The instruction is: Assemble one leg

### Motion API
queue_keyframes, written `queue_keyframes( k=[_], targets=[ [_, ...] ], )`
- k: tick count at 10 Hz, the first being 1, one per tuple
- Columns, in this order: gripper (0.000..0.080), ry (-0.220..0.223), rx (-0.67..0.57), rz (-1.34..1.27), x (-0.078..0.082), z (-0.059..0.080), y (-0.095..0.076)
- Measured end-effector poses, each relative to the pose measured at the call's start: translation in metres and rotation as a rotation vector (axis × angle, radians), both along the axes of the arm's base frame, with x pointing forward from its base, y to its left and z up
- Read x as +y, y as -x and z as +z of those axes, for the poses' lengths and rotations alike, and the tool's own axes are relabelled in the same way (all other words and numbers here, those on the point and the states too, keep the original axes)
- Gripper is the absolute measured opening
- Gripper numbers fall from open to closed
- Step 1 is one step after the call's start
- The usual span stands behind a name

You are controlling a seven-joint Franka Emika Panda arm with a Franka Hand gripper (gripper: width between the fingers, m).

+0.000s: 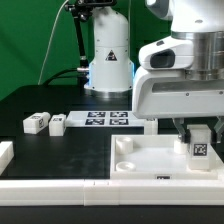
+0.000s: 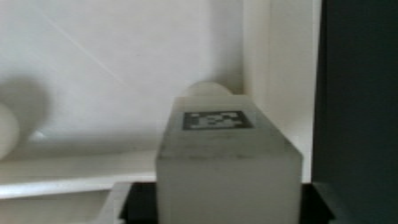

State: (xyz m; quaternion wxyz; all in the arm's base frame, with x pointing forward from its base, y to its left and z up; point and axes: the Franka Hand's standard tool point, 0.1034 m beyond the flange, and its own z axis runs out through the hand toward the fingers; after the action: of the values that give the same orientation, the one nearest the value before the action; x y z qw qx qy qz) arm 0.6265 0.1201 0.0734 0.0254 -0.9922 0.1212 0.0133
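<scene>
My gripper [image 1: 198,143] is shut on a leg [image 1: 198,146], a chunky white block with a marker tag on its front face. It holds the leg upright over the near right corner of the large white square panel [image 1: 150,160]. In the wrist view the leg [image 2: 222,150] fills the middle between the dark fingers [image 2: 134,200], its tag facing the camera, with the panel's white surface [image 2: 107,90] and a round corner socket [image 2: 210,90] just behind it. Two more legs [image 1: 36,123] [image 1: 57,124] lie on the black table at the exterior view's left.
The marker board [image 1: 108,119] lies on the table behind the panel. A white part [image 1: 5,153] sits at the exterior view's left edge. The robot base [image 1: 108,60] stands at the back. A white rail [image 1: 60,190] runs along the front.
</scene>
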Motion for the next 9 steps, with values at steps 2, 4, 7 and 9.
queue_keyframes(
  k=[2,4,7,9],
  targets=[
    [0.0291,0.004,0.007,-0.226,-0.0007,-0.0002,0.0006],
    [0.0291,0.011,0.021,-0.435,-0.0001,-0.0001,0.0012],
    [0.0291,0.022,0.031,-0.708,-0.0004,-0.0003,0.0012],
    [0.0291,0.019,0.03,-0.673,-0.0003,-0.0004,0.0011]
  ],
)
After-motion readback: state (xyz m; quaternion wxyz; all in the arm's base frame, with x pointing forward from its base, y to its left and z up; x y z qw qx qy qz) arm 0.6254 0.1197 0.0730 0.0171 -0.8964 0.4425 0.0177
